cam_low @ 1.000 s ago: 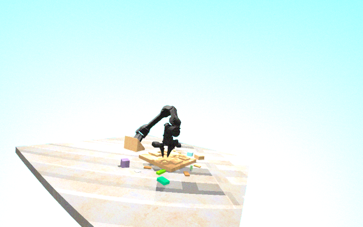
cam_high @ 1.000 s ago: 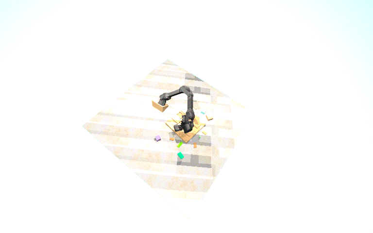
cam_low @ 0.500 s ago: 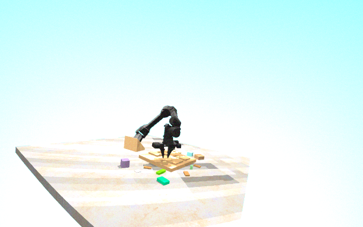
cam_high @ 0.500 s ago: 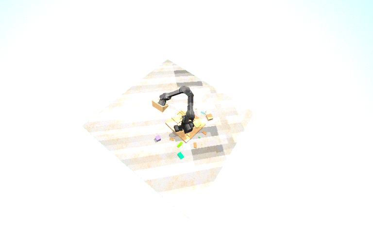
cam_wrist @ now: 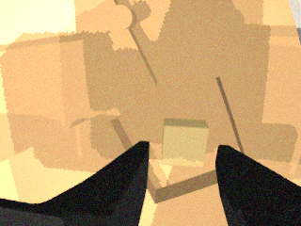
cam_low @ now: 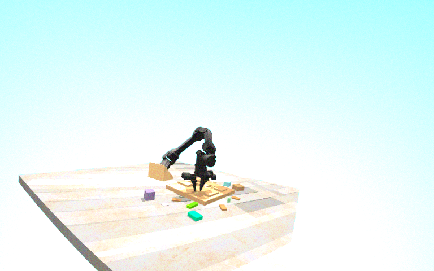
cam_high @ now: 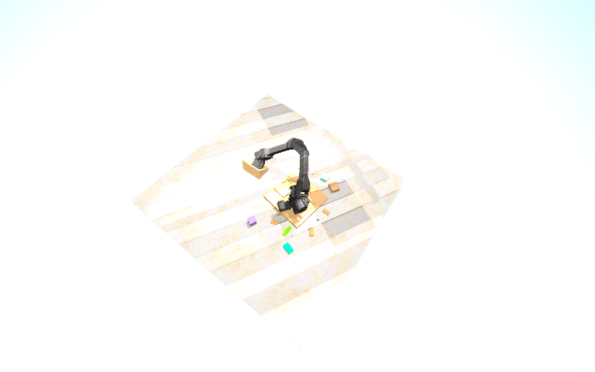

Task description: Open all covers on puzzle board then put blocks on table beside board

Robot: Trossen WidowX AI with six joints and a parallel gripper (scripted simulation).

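The wooden puzzle board [cam_high: 268,198] [cam_low: 205,202] lies mid-table under the arm. A pale yellow block [cam_wrist: 185,145] sits in a square-edged well in the wrist view. My gripper [cam_low: 198,191] [cam_wrist: 183,153] is partly open and low over the board, its fingertips on either side of the block in the wrist view; contact cannot be told. A round knob [cam_wrist: 122,18] and thin dark track lines show beyond the block. A flat raised cover [cam_low: 211,193] lies on the board's near right part. Other covers and wells are partly hidden by the arm or hard to tell in the patchy shadow.
Around the board lie a purple cube [cam_high: 252,221] [cam_low: 149,194], a lime block [cam_high: 287,231] [cam_low: 192,205], a teal block [cam_high: 287,248] [cam_low: 195,215], a light blue block [cam_low: 227,184], a brown block [cam_high: 334,187] [cam_low: 238,187] and small orange pieces [cam_high: 311,231] [cam_low: 222,207]. A wooden wedge [cam_low: 158,171] stands by the arm's base.
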